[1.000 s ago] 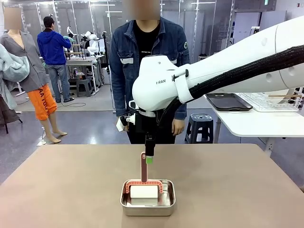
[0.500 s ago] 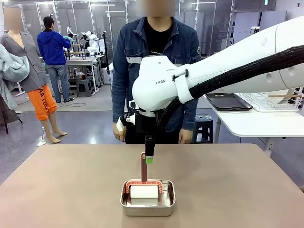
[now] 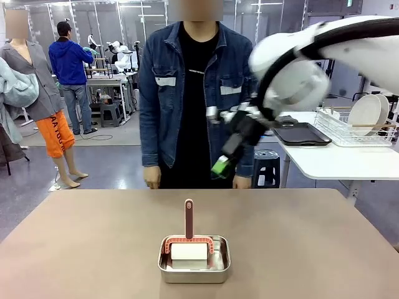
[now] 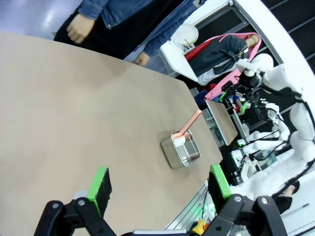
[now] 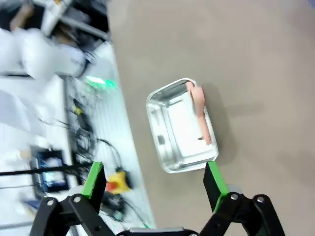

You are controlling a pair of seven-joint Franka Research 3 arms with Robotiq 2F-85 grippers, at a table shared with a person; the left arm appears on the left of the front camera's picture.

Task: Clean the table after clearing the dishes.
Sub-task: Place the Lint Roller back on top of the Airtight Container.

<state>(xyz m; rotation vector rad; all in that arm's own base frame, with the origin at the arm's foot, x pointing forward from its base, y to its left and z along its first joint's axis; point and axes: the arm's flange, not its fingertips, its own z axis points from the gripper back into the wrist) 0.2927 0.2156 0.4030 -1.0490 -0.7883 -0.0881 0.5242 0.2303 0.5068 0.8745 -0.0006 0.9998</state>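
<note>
The table (image 3: 75,249) carries a small steel pan (image 3: 194,260) near its front middle. In the pan rests a white cleaning block with a pink-brown handle (image 3: 188,218) standing upright, free of any gripper. My right gripper (image 3: 221,166) hangs blurred in the air, above and right of the pan; in its wrist view the right gripper (image 5: 153,182) is open and empty, over the pan (image 5: 179,128) and handle (image 5: 199,118). My left gripper (image 4: 160,184) is open and empty, far from the pan (image 4: 181,150). The dishes (image 3: 363,113) show as white plates in a wire rack on the side table.
A person in a denim jacket (image 3: 190,81) stands at the table's far edge, hands (image 3: 151,177) hanging by the sides. A white side table (image 3: 336,162) at the right holds the wire rack (image 3: 349,134) and a dark tray (image 3: 300,134). A stool (image 3: 265,167) stands behind.
My right gripper has left the handle and swung up and to the right. The handle stays upright in the pan. The person has stepped closer to the table.
</note>
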